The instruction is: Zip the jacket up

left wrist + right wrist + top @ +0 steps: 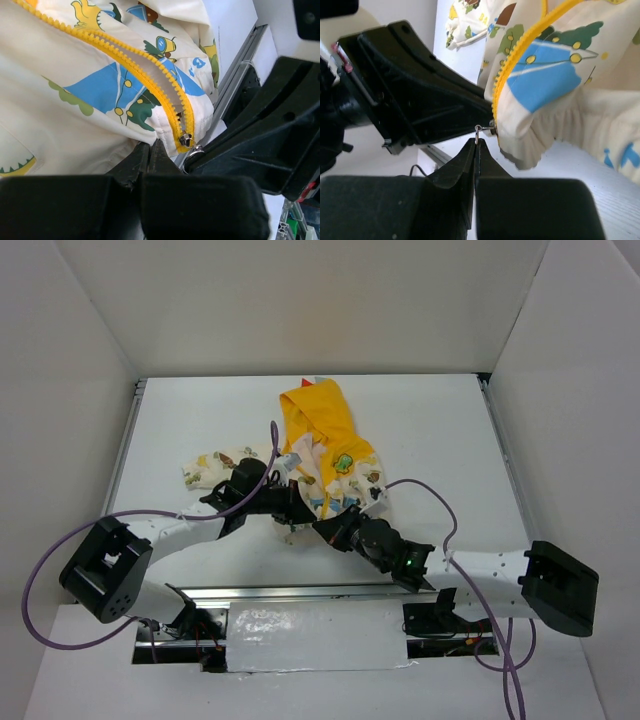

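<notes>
The jacket [330, 455] lies on the table, cream with cartoon prints, its yellow hood [318, 415] pointing away. Both grippers meet at its near hem. In the left wrist view the yellow zipper [145, 75] gapes open above the metal slider [186, 137], which sits at the bottom end. My left gripper [149, 146] is shut on the hem fabric just left of the slider. My right gripper [476, 142] is shut on the thin metal zipper pull [478, 130], which sticks out from the jacket's bottom edge [530, 145].
The left gripper's black body [420, 100] sits close beside the right fingertips. The table's near metal rail [320, 592] runs in front of both grippers. A sleeve [215, 465] spreads to the left. White walls surround the table.
</notes>
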